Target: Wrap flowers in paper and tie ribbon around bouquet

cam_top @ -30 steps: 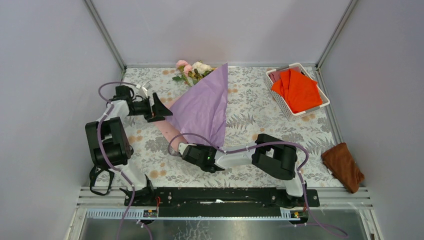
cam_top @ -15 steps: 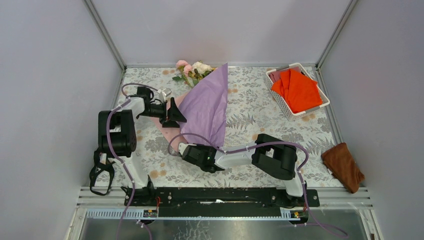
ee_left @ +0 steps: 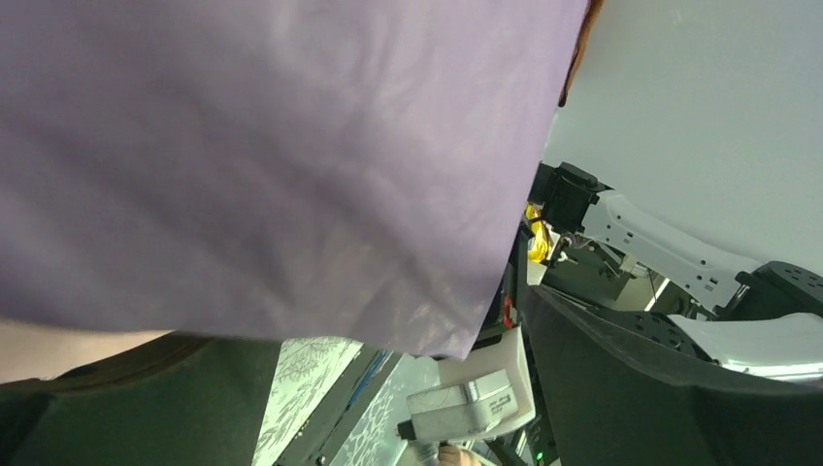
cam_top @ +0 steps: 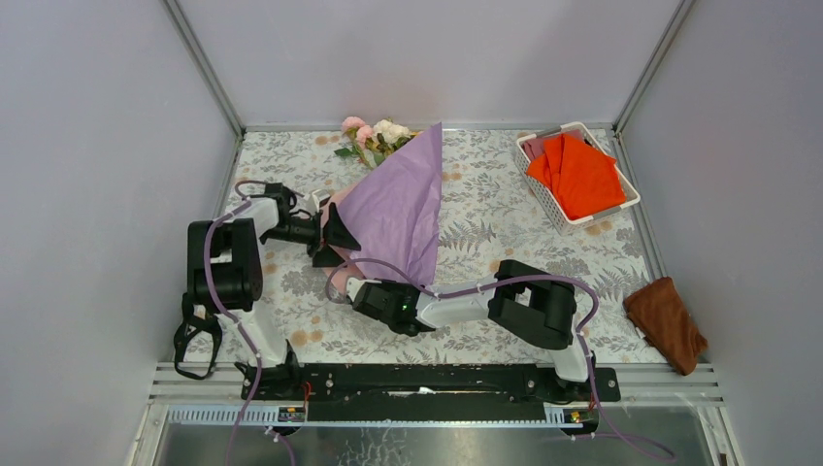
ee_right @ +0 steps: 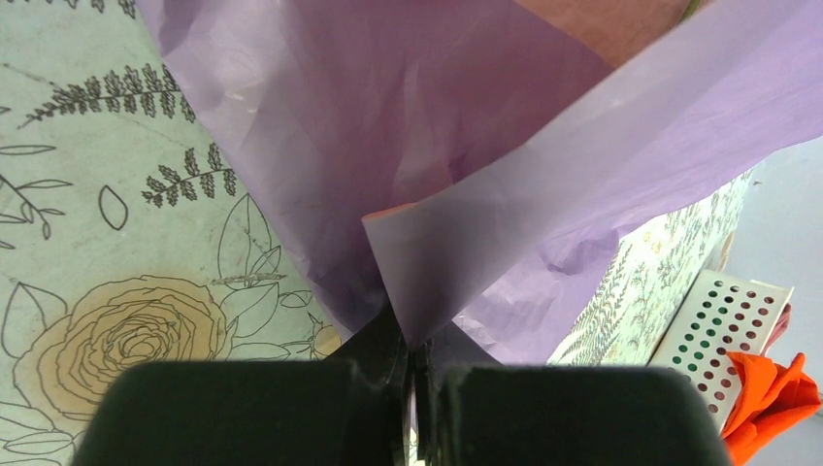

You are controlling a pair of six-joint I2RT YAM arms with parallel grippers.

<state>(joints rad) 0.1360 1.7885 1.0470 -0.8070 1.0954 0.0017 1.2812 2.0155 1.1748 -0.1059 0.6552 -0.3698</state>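
The flowers (cam_top: 374, 136) lie at the back of the table, pink and white blooms poking out past the top of the paper (cam_top: 398, 209). The lilac sheet is folded over into a tall triangle, and the stems are hidden beneath it. My right gripper (cam_top: 367, 289) is shut on the sheet's lower corner, and in the right wrist view the paper (ee_right: 466, 146) runs down into the closed gripper (ee_right: 412, 354). My left gripper (cam_top: 335, 233) stands open against the sheet's left edge. In the left wrist view the paper (ee_left: 272, 155) hangs over the wide-apart fingers (ee_left: 660, 388). The ribbon is out of view.
A white perforated basket (cam_top: 558, 199) with an orange-red cloth (cam_top: 580, 175) stands at the back right. A brown cloth (cam_top: 666, 320) lies by the right edge. The right arm (cam_top: 524, 301) stretches across the front of the floral table cover (cam_top: 485, 233).
My left arm has moved a little right along the paper's left edge, then dipped slightly nearer. The pink flap there has shifted. The right gripper keeps its hold unmoved.
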